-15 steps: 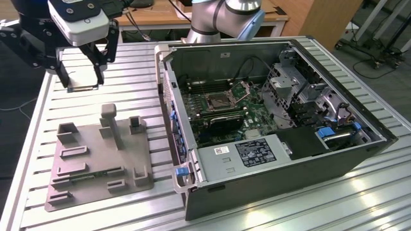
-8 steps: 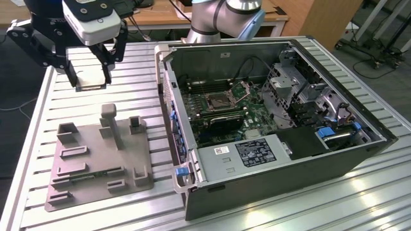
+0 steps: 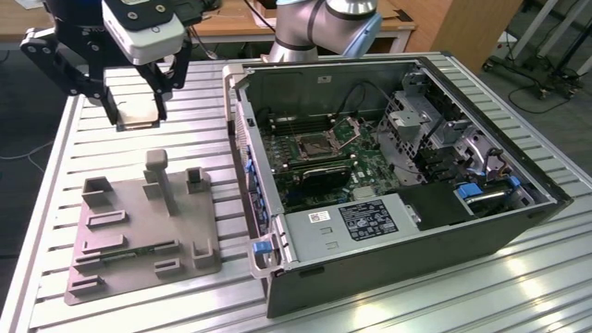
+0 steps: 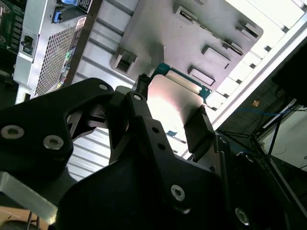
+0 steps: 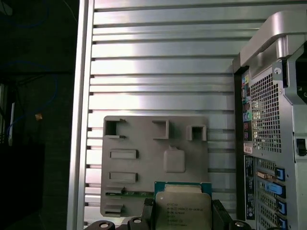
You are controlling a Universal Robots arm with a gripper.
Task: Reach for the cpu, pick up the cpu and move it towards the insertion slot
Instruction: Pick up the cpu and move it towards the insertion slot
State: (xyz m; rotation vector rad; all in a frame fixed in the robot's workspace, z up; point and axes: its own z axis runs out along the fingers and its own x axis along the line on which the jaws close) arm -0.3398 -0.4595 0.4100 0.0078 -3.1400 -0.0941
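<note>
My gripper (image 3: 141, 118) hangs above the slatted table at the exterior view's upper left, shut on the cpu (image 3: 138, 109), a flat silvery square held between the two black fingers. The first wrist view shows the cpu (image 5: 183, 207) from above, with its metal top and green rim. The second wrist view shows its pale face (image 4: 175, 103) clamped between the fingers (image 4: 199, 127). The insertion slot (image 3: 315, 146), a silver-framed socket with its hinged plate (image 3: 353, 127) raised, lies on the motherboard inside the open case. It is well to the exterior view's right of the gripper.
A grey plastic tray (image 3: 138, 229) with raised blocks lies on the table below the gripper, also visible in both wrist views (image 5: 144, 143) (image 4: 158, 28). The open computer case (image 3: 277, 229) has a tall side wall between gripper and socket. The arm's base (image 3: 315, 35) stands behind it.
</note>
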